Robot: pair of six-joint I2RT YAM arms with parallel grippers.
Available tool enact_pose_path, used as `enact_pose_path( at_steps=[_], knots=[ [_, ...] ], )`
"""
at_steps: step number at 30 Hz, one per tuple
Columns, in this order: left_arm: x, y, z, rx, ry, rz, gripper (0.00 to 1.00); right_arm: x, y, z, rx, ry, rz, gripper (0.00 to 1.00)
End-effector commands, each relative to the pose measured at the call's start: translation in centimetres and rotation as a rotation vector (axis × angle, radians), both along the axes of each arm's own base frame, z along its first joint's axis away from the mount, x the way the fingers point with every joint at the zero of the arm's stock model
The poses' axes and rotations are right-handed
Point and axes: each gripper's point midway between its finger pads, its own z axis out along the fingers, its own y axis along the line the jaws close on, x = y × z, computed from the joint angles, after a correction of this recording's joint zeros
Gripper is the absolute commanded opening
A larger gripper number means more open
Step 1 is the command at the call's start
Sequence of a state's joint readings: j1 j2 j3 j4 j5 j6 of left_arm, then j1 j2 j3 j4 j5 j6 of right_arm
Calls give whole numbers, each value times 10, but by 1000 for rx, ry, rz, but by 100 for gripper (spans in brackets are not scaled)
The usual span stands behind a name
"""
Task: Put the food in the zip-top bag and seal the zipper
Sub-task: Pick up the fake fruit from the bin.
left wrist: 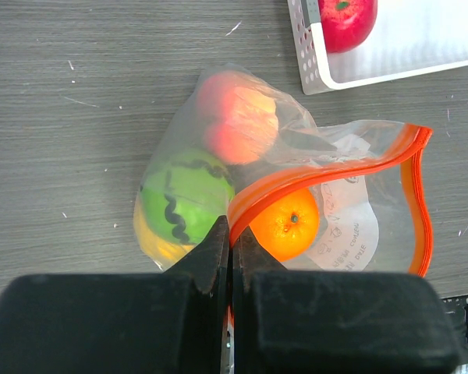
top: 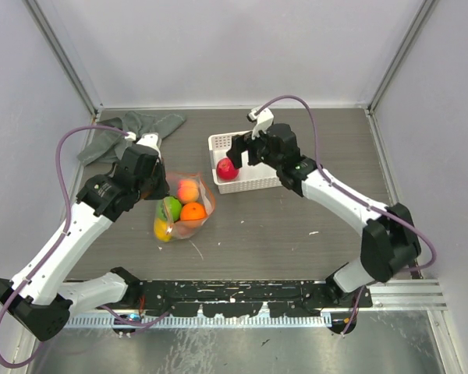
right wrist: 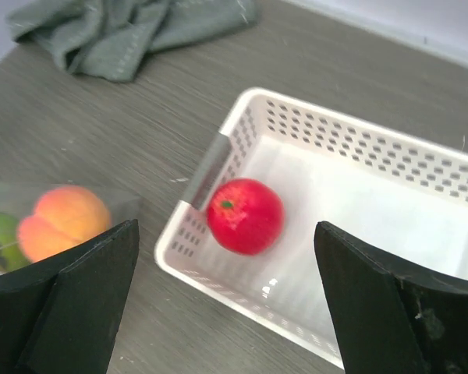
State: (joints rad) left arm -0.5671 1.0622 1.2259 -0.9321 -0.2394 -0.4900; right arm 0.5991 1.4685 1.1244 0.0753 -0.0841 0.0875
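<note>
The clear zip-top bag (top: 186,209) is held up by my left gripper and holds a peach fruit (left wrist: 235,117), a green fruit (left wrist: 186,193), a yellow fruit (left wrist: 150,238) and an orange fruit (left wrist: 285,224). Its mouth stands open, edged by the orange-red zipper (left wrist: 320,173). My left gripper (left wrist: 233,241) is shut on the zipper strip at the mouth's near corner. A red fruit (right wrist: 245,215) lies in the white lattice basket (right wrist: 359,140); it also shows in the top view (top: 228,168). My right gripper (right wrist: 226,300) is open above the basket, the red fruit below its fingers. No slider shows.
A grey cloth (top: 129,128) lies crumpled at the back left of the table, also in the right wrist view (right wrist: 132,27). The basket (top: 246,185) stands just right of the bag. Grey walls close the table on three sides.
</note>
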Motion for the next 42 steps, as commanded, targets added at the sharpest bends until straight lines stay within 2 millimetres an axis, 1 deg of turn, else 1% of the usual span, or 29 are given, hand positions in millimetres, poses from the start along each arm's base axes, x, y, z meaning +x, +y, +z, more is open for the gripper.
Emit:
enact_pose_path(
  at_steps=[1,6,11,16,21,25,28,31,33,34,37,39,42],
  knots=[
    [8,0,17,-36,-73,18,0,28,-3,-8,37,66,-63,97],
    [8,1,16,-26,-73,20,0,46,11,-50,-10,150,-51,96],
    [8,2,15,-19,-72,22,0,61,24,-85,-40,215,-39,94],
    [8,2,13,-15,-67,16,0,64,37,-118,-55,297,2,93],
    [8,0,10,-13,-60,10,0,68,38,-149,-90,348,-6,93],
    [8,-1,11,-17,-58,4,0,67,38,-164,-109,376,0,92],
    [9,-1,11,-16,-57,4,0,66,39,-171,-114,389,5,92],
    [9,-2,10,-14,-51,3,0,65,37,-173,-117,396,3,85],
    [9,-2,9,-13,-47,3,0,66,36,-170,-116,388,3,81],
    [8,-2,8,-13,-46,3,0,65,36,-167,-114,384,4,79],
    [8,-1,7,-12,-43,6,0,63,33,-154,-107,359,3,66],
    [8,-1,7,-13,-44,7,0,61,31,-143,-98,339,3,61],
    [8,-1,8,-12,-45,7,0,57,28,-121,-82,301,-1,57]
  ],
)
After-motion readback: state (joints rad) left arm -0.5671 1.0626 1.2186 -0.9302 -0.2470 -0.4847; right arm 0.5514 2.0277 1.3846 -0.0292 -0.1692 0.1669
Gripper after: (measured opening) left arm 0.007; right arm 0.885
